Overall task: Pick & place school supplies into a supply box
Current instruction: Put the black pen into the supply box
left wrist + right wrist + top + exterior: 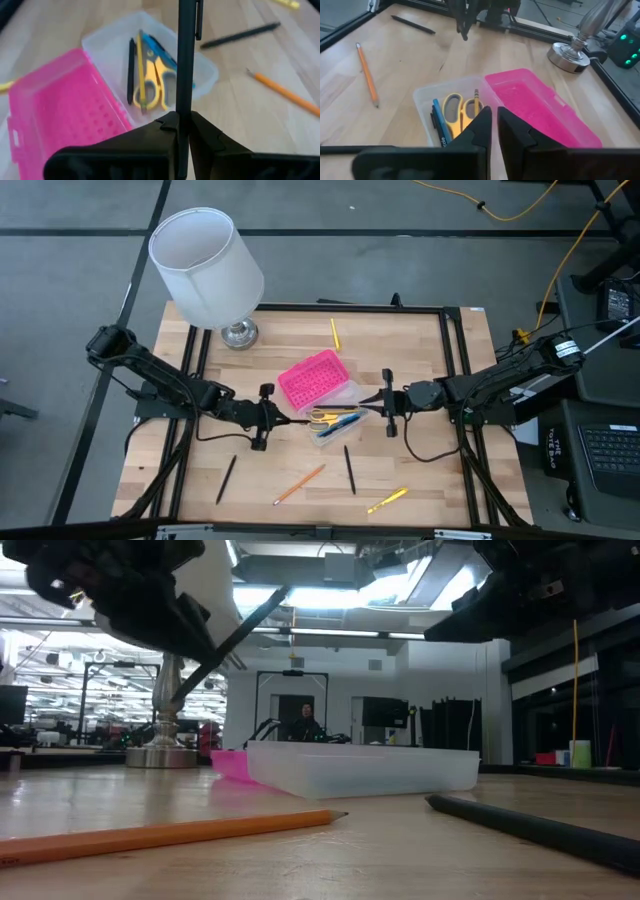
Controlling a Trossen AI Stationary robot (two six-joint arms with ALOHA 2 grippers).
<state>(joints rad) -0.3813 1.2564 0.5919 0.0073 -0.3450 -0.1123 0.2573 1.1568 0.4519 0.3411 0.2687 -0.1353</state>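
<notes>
1. Supply box (pixel 325 395) sits open at the centre of the high view, its hot-pink lid (pixel 310 378) folded back toward the upper left and its clear base (pixel 340 418) toward the lower right, on the wooden desk (pixel 420 360).
2. Inside the clear base lie yellow-handled scissors (pixel 159 82), a yellow pencil (pixel 141 75), a black pen (pixel 131 62) and a blue pen (pixel 439 125).
3. Left claw (pixel 182 122), at centre-left of the high view just left of the box, is clamped shut on a black pen (pixel 186 55), which stands up between its fingers above the box.
4. Right claw (pixel 493 125), at centre-right of the high view just right of the box, has its fingers nearly together and holds nothing; it hangs over the box.
5. Loose supplies lie on the desk across the lower part of the high view: a black pen (pixel 226 478) at lower left, an orange pencil (pixel 300 483) at lower centre, another black pen (pixel 349 469) just right of it, and a yellow pen (pixel 388 499) farther right.
6. One more yellow pencil (pixel 335 333) lies alone near the top centre, above the pink lid.
7. Upper left of the high view shows a white lampshade (pixel 205 265) on a silver lamp base (pixel 239 333), standing at the desk's far corner.
</notes>
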